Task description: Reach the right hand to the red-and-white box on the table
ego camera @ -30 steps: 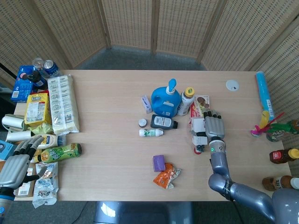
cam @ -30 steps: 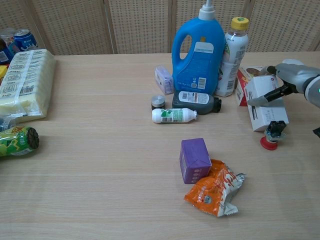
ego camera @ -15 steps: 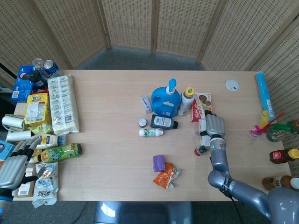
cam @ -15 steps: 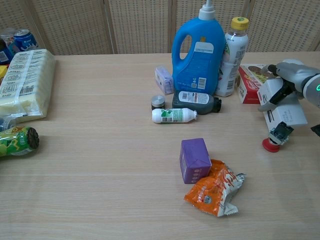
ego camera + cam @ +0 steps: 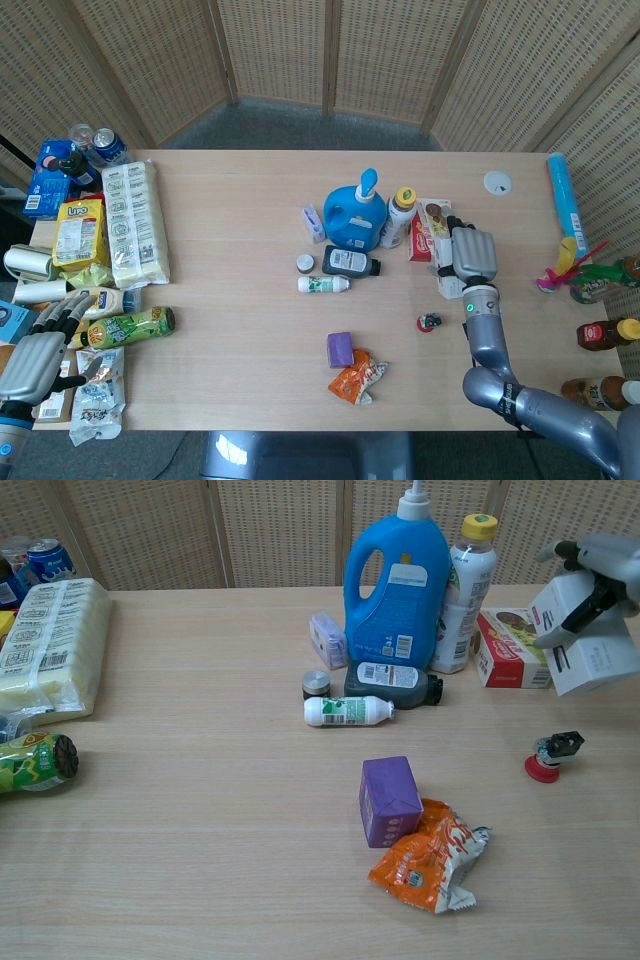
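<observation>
The red-and-white box lies flat on the table, just right of the yellow-capped bottle; the chest view shows this box too. My right hand hovers just right of it and holds a white box lifted off the table. In the chest view the right hand sits at the upper right edge, fingers wrapped over the white box's top. My left hand rests at the table's near left corner, fingers spread and holding nothing.
A blue detergent jug, a dark bottle and a white bottle lie left of the box. A small red-and-black piece sits near my right forearm. A purple carton and orange packet lie toward the front.
My right hand has lifted the white box off the table and carried it right and back, beside the red-and-white box. The small red-and-black piece stayed on the table. Left hand still.
</observation>
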Available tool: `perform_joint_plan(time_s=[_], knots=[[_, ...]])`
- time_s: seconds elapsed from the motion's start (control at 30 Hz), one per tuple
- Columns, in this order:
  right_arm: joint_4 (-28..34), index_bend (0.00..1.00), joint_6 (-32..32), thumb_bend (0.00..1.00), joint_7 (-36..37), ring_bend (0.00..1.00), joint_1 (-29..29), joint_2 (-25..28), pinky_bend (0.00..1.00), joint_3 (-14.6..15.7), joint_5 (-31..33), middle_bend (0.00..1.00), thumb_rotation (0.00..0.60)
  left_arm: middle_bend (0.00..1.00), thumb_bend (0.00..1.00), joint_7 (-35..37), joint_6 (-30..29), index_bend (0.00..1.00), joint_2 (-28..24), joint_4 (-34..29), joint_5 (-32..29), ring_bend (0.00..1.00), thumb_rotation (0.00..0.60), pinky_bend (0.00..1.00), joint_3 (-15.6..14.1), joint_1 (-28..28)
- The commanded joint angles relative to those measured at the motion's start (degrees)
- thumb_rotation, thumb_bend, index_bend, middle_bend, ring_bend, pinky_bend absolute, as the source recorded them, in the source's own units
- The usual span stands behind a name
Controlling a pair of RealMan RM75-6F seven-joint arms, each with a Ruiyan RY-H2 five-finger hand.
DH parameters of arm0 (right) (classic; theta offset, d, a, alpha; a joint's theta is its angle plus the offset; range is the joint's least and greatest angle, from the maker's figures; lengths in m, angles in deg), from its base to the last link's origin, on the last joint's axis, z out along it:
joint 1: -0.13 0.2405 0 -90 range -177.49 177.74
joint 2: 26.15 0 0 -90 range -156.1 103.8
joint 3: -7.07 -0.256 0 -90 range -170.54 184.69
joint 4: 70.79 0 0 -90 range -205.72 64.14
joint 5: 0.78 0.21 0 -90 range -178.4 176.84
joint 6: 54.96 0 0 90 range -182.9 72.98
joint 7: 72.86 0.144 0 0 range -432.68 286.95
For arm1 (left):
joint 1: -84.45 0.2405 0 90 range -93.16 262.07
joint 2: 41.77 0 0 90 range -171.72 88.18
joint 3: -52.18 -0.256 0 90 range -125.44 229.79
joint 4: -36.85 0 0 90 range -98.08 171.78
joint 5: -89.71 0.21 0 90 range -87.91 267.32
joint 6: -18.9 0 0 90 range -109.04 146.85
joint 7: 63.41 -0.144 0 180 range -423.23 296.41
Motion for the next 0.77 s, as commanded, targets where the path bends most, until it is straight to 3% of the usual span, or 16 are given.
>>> perform_joint_plan(time_s=[0.03,0.43,0.77], knots=[[7.1,0.05,2.2,0.14,-1.9,0.68,-0.3,5.4,0.86,-1.1,-1.4,0.3,0.6,0.0,0.37,0.1,-0.2,0.0,0.0,-0.1,0.2,0.0,0.6,0.0,-0.1,0.1],[27.2,0.04,5.8,0.14,-6.2,0.68,1.3,18.6,0.86,-5.6,-1.2,0.3,0.6,0.0,0.38,1.0,-4.0,0.0,-1.5,-1.2,3.3,0.0,0.6,0.0,-1.7,2.6],[34.8,0.04,8.8,0.14,-8.2,0.68,2.3,22.0,0.86,-4.6,-0.2,0.29,0.6,0.0,0.37,3.5,-5.6,0.0,-1.9,0.2,5.0,0.0,0.6,0.0,-2.5,4.0]])
